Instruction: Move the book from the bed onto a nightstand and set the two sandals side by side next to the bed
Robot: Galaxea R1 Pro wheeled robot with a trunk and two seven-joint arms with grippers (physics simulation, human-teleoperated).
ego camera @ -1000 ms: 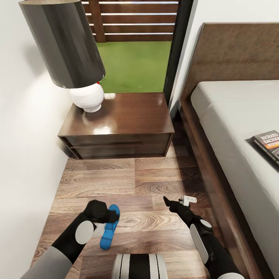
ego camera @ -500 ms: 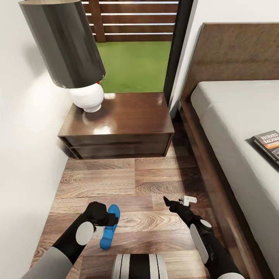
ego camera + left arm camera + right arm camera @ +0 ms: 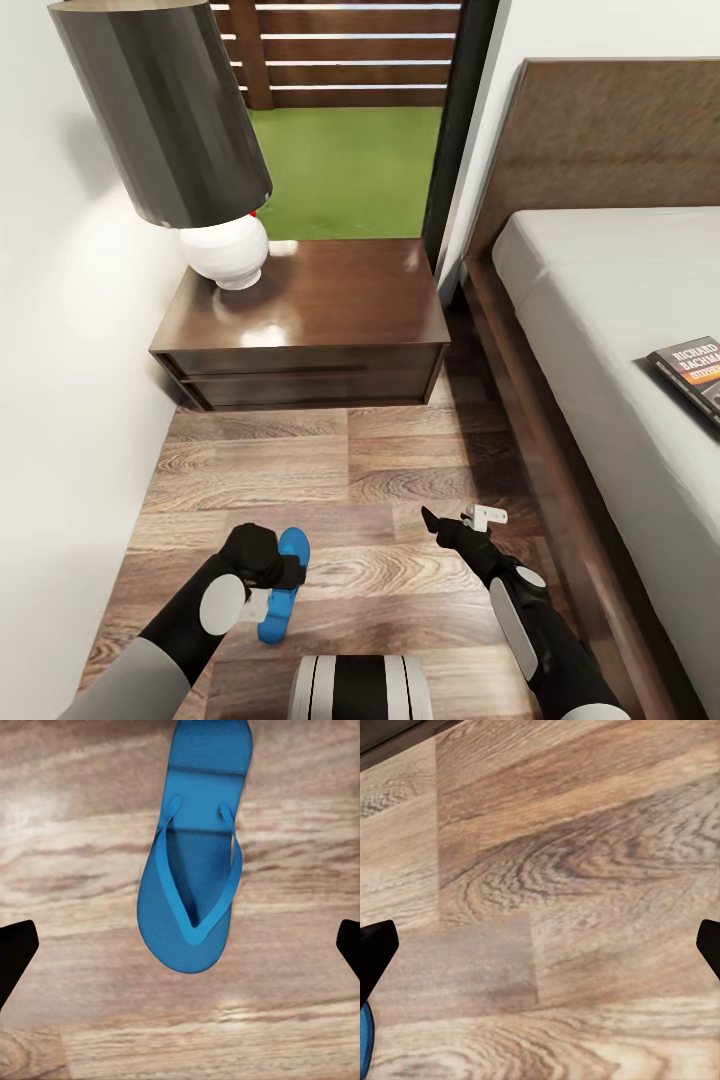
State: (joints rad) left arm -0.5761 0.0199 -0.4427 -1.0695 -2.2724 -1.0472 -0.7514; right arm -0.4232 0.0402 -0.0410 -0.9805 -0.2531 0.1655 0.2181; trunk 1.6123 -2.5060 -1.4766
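Observation:
One bright blue sandal (image 3: pixel 283 597) lies flat on the wood floor in front of the nightstand (image 3: pixel 310 300), some way left of the bed (image 3: pixel 600 290). My left gripper (image 3: pixel 274 572) hovers right over it, open. In the left wrist view the sandal (image 3: pixel 196 870) lies strap-up, just ahead of the gap between the wide-apart fingertips (image 3: pixel 15 952). My right gripper (image 3: pixel 460 521) hangs open over bare floor near the bed frame, holding nothing. A sliver of the blue sandal (image 3: pixel 364 1044) shows in the right wrist view. The book (image 3: pixel 695 372) lies on the mattress at the right edge of the head view.
A lamp (image 3: pixel 228 245) with a white round base and a big dark shade stands on the nightstand's left rear corner. A white wall (image 3: pixel 60 400) closes the left side. A dark-framed glass window (image 3: pixel 455 130) stands behind the nightstand.
My left gripper has shifted slightly back toward me over the sandal. The sandal and the right arm have not moved.

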